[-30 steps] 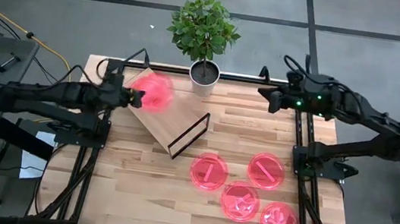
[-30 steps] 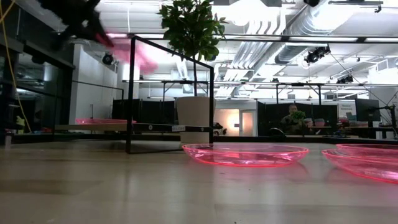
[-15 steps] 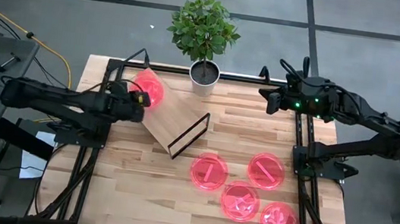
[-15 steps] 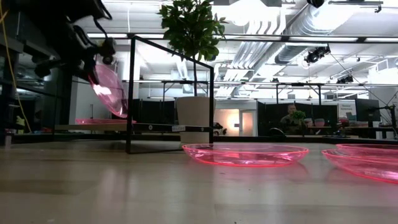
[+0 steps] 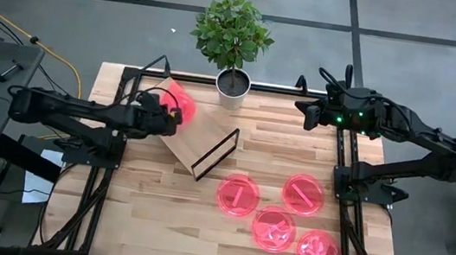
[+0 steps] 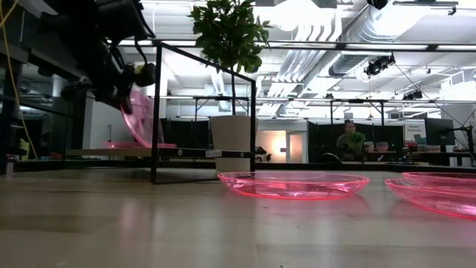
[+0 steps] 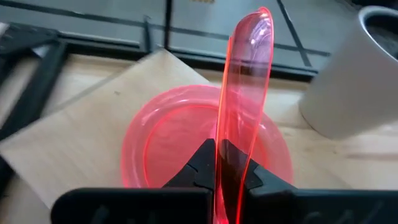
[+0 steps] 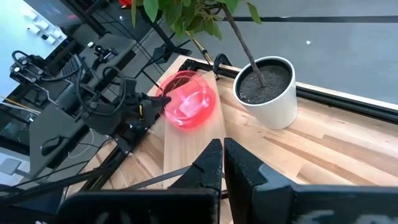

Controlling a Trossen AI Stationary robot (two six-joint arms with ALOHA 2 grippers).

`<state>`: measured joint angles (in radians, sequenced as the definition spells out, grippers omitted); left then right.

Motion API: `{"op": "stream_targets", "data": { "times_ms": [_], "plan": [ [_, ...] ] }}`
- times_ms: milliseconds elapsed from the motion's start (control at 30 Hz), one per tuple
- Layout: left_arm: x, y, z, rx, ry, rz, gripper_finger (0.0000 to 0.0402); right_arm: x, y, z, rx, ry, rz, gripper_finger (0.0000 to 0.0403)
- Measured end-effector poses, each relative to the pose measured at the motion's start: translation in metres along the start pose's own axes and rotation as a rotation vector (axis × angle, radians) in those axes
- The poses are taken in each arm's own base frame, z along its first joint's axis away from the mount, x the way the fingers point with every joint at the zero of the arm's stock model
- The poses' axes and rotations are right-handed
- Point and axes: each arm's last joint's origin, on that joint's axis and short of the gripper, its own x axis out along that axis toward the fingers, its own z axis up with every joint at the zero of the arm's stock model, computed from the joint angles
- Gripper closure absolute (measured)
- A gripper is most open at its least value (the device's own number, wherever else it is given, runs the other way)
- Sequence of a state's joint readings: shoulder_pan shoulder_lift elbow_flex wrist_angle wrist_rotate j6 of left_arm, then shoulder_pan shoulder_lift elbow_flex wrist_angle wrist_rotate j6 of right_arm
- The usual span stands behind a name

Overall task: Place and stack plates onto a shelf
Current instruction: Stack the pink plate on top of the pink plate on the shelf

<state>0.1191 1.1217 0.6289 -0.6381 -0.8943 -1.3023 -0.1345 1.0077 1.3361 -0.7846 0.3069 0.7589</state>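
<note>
Four plates (image 5: 274, 216) lie flat near the table's (image 5: 147, 222) front right corner. I hold the left gripper (image 7: 217, 163) clamped on a tilted plate (image 7: 242, 93) above another plate (image 7: 155, 140) on the shelf (image 5: 196, 137). Right gripper (image 8: 222, 155) hangs closed, back right.

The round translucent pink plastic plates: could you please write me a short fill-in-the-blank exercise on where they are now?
1. The left pincer grips one round translucent pink plastic plate by its ____.
2. That plate stands on ____, not flat.
3. Another pink plate already lies on the light plywood ____.
4. ____ pink plates lie on the slatted wooden tabletop.

Missing: rim; edge; shelf; Four
</note>
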Motion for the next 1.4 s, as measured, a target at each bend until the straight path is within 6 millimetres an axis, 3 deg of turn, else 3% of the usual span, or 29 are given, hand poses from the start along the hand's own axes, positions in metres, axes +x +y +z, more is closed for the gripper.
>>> {"op": "stream_targets", "data": {
  "times_ms": [467,767,933,1167,1400],
  "plan": [
    [-0.018,-0.004,-0.013,-0.056,0.11,-0.11,0.0401,0.0,0.0,0.0,-0.008,0.0,-0.001,0.0402],
    [-0.033,0.005,0.006,-0.263,0.091,-0.192,0.0401,0.0,0.0,0.0,-0.008,-0.001,-0.001,0.0402],
    [-0.037,0.009,0.004,-0.426,0.143,-0.206,0.0401,0.0,0.0,0.0,-0.003,-0.012,-0.013,0.0402],
    [-0.033,0.022,-0.012,-0.608,0.256,-0.319,0.0401,0.0,-0.001,0.0,-0.001,-0.012,-0.015,0.0402],
    [-0.047,0.043,0.009,-0.573,0.256,-0.467,0.0401,0.0,-0.001,0.0,-0.009,-0.01,-0.017,0.0402]
  ]
}}
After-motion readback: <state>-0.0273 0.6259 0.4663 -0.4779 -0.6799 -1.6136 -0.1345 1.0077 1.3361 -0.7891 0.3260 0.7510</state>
